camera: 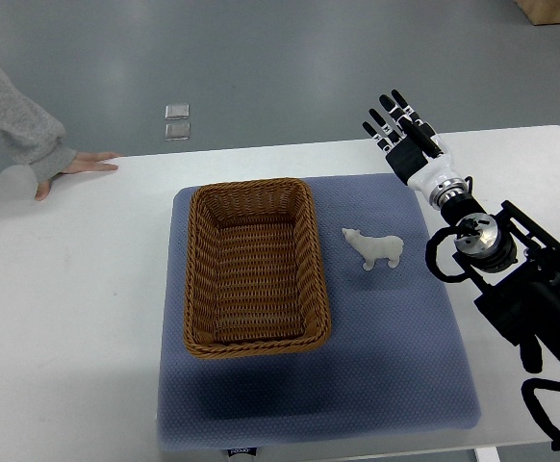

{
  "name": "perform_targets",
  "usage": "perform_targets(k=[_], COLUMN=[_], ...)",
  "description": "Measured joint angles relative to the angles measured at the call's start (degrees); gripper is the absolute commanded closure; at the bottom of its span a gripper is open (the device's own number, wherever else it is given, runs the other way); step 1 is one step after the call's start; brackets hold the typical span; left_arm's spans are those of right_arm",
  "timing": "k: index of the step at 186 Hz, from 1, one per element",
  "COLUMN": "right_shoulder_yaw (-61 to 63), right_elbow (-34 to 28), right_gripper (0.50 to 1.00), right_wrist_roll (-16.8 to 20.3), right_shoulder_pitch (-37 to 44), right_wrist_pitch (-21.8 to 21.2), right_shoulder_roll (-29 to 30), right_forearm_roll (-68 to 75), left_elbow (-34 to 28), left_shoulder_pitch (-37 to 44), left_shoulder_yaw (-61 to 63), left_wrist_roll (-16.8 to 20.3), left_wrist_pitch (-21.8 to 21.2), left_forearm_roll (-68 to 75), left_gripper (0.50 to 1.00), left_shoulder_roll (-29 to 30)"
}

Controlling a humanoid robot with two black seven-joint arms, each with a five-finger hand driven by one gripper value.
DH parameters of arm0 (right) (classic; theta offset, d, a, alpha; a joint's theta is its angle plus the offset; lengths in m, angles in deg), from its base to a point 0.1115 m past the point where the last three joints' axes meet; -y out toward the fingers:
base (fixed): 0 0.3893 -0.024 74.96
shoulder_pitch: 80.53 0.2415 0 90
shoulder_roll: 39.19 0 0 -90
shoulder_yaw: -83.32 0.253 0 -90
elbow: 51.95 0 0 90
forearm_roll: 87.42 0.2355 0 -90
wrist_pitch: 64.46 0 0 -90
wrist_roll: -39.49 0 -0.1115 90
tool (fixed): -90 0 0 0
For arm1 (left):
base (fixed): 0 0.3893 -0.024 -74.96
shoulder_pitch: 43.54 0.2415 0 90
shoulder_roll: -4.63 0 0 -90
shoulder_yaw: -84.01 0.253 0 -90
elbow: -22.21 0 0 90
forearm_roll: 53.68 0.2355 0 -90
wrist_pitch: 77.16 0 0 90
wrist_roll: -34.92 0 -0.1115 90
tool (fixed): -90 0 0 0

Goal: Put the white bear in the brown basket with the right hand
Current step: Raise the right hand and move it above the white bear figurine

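White table (78,289), seen steeply from above, with a blue-grey quilted mat (376,375) spread over its middle. On the mat's left half, a brown wicker basket (199,279), rectangular, long side running away from the camera, nothing inside. Just right of the basket, apart from its rim, a small white bear (375,248) lying on its side on the mat, snout turned toward the basket. Entering from the right edge, the right arm (511,279), black links and a silver wrist joint, reaching up and left along the mat's right border. At its end the right hand (402,130), black and white, fingers (388,104) straight and spread, holding nothing, sitting over the table's far edge beyond the mat's far right corner, well apart from the bear. At the table's far left corner, a person's hand (80,166) lying flat on the tabletop, grey sleeve (15,120) above it. On the grey floor beyond the table, two small pale square objects (176,122), one just behind the other; too small to identify.
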Motion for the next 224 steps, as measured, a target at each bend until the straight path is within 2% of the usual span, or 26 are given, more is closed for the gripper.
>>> perform_targets(k=[75,114,134,176,199,224], right_shoulder_yaw=[-2.06,-8.8,-14.97,-34.36,-51.7,-66.79], right_elbow=[0.0,-0.79,-3.33,-9.33,-12.26,-16.43], right_gripper=[0.576,0.576,0.576,0.576,0.576,0.576], right_wrist_roll=[0.2,0.85,2.76,6.24,9.98,13.53], right_shoulder_pitch=[1.05,5.47,8.68,21.17,34.8,47.65], right_wrist_pitch=[-0.27,-2.69,-4.35,-10.32,-16.3,-21.06], right_shoulder_roll=[-1.03,-6.68,-11.29,-22.56,-27.68,-29.45], right_forearm_roll=[-2.11,-12.6,-21.59,-41.75,-44.47,-44.89], left_elbow=[0.09,0.18,0.39,0.91,1.05,1.13], left_shoulder_pitch=[0.0,0.0,0.0,-0.01,-0.07,-0.15], left_shoulder_yaw=[-0.06,-0.06,-0.03,0.19,0.33,0.42], left_wrist_roll=[0.0,0.0,0.0,0.01,0.01,0.0], left_wrist_pitch=[0.02,0.32,0.42,0.51,0.6,0.61], left_forearm_roll=[0.04,0.04,0.04,0.04,0.04,0.04], left_gripper=[0.5,0.5,0.5,0.5,0.5,0.5], left_shoulder_roll=[0.0,0.0,0.0,0.0,0.0,0.0])
